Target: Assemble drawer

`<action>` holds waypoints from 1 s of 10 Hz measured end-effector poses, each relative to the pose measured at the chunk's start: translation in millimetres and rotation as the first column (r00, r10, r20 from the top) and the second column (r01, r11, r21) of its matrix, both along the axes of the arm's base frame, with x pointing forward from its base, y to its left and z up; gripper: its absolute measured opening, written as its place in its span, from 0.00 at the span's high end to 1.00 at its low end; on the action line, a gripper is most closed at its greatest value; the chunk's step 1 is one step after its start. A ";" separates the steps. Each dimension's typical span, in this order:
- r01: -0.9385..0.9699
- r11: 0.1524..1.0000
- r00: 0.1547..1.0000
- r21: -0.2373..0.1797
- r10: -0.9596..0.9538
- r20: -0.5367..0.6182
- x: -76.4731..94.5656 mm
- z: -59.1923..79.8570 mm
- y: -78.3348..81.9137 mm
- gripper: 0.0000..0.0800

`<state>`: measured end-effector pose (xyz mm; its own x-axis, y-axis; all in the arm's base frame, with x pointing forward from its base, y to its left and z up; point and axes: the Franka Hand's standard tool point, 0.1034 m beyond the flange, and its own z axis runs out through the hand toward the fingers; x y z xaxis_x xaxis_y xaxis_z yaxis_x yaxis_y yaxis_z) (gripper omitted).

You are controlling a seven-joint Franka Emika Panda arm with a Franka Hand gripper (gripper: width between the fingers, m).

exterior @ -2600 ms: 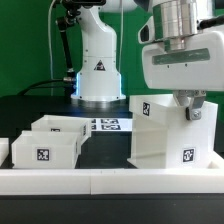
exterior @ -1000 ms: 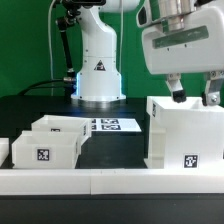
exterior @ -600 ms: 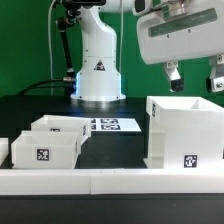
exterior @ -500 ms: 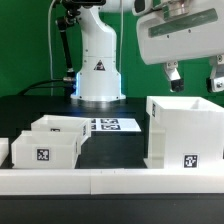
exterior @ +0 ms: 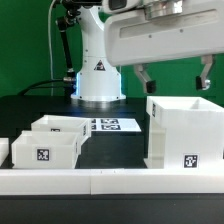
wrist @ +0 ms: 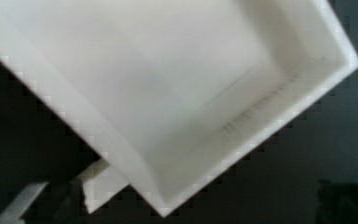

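White casing (exterior: pixel 185 132) stands below the end effector (exterior: pixel 172 82), fingers spread apart.

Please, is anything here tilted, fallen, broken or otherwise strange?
Nothing stands out. The casing stands upright by the front rail at the exterior view's right; the nearer tray and the farther tray sit level at that view's left. The tool hangs open above the casing, holding nothing.

My base (exterior: pixel 95 84) is a white rounded column bearing a black triangular mark (exterior: pixel 100 68), with a blue glow (exterior: pixel 79 94) at its foot. Black cables (exterior: pixel 61 50) run alongside. My gripper (exterior: pixel 172 83) has a boxy white housing and two dark fingers (exterior: pixel 140 78).
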<state>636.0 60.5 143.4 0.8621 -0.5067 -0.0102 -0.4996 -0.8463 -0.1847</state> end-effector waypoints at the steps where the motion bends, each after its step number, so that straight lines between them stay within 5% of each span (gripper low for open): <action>1: -0.082 0.997 0.997 -0.007 0.082 0.013 -0.1 -0.3 0.8 0.19; 4: -0.306 0.951 0.950 -0.040 0.308 0.052 -1.6 -0.9 -5.1 0.19; 6: -0.405 0.910 0.909 -0.091 0.411 0.071 -24.6 -8.6 -40.6 0.19; 10: -0.430 0.896 0.899 -0.111 0.436 0.032 -53.4 -34.5 -103.8 0.19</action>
